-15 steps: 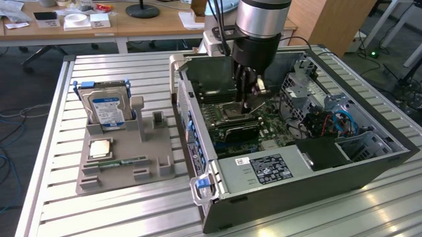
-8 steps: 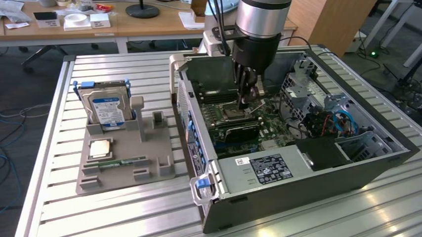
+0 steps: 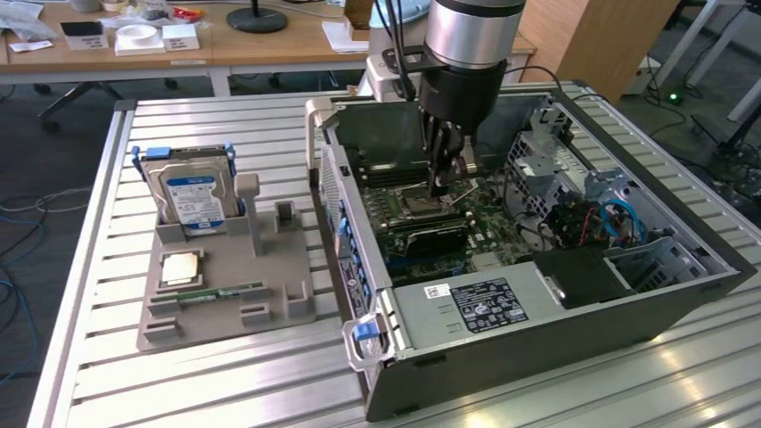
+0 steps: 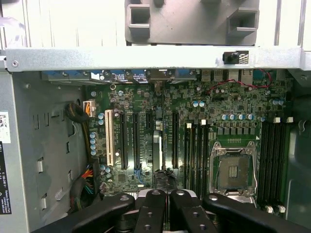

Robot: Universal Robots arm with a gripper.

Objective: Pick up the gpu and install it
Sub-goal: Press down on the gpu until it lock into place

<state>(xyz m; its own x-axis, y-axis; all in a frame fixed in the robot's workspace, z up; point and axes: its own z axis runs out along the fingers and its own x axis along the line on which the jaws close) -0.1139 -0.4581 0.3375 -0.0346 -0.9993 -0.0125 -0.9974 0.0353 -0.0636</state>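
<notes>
A robotics lab or workshop is indicated: an opened PC tower (image 3: 523, 267) is laid on a slatted aluminium bench (image 3: 202, 374), a grey parts fixture (image 3: 226, 285) is set beside it, wooden desks (image 3: 238, 45) and floor cables (image 3: 24, 214) are seen behind.

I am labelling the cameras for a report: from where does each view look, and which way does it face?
Exterior view: off the arm, looking down at the open computer case; the arm and gripper reach in.
Wrist view: on the wrist, facing the motherboard; the shut gripper shows.
Both show the CPU socket and the grey parts tray.
</notes>
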